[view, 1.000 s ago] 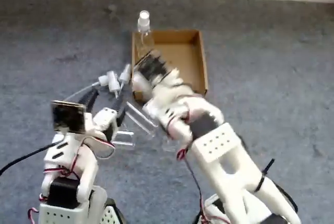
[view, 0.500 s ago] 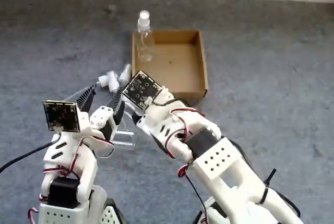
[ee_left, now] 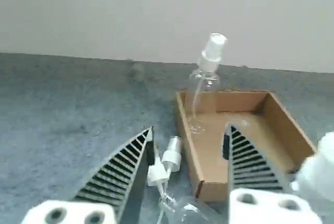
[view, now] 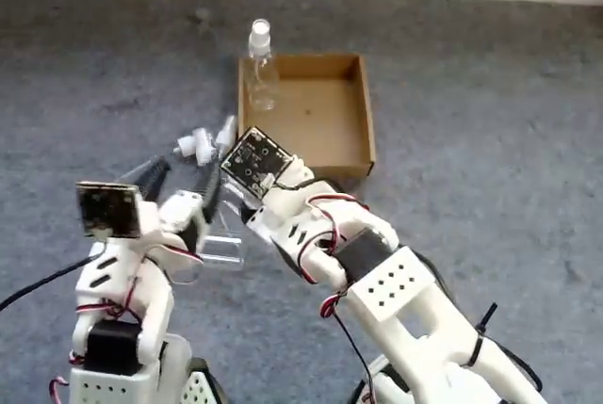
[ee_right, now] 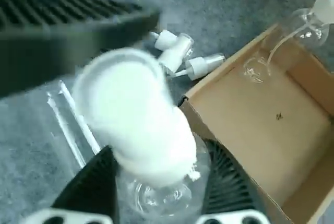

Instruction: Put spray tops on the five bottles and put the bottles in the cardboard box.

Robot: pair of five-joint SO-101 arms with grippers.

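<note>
**Two-arm bottling station.** The right claw is clamped on a clear bottle carrying a white spray top, held just beside the near corner of the cardboard box. The left claw is held with its fingers apart near loose spray tops lying on the grey bench. A second bottle, already fitted with a top, is seen standing in the box's far corner on the left arm's side.
</note>
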